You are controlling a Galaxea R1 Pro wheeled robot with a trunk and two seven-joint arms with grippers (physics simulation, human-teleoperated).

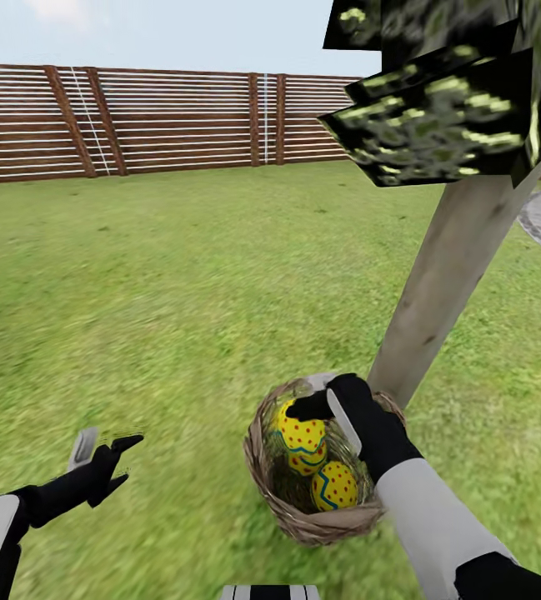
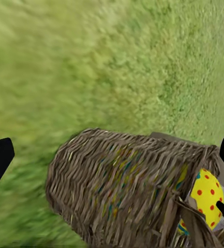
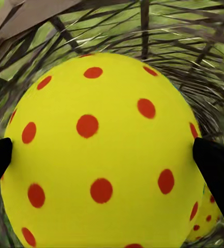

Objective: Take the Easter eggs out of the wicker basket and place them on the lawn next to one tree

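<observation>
Between the right fingers (image 3: pixel 215 170) sits the dotted egg (image 3: pixel 101 155).

Basket at the foot of the tree, eggs inside.
I saw the wicker basket (image 1: pixel 320 508) on the lawn (image 1: pixel 153 300), just near of the tree (image 1: pixel 445 275) trunk. Three eggs lay in it: the dotted egg (image 1: pixel 302 432) farthest, the zigzag egg (image 1: pixel 334 487) nearest, the third egg (image 1: pixel 307 463) between. My right gripper (image 1: pixel 313 398) was over the dotted egg; my left gripper (image 1: pixel 103 454) hung well left. A fence (image 1: pixel 162 121) stood far behind.
</observation>
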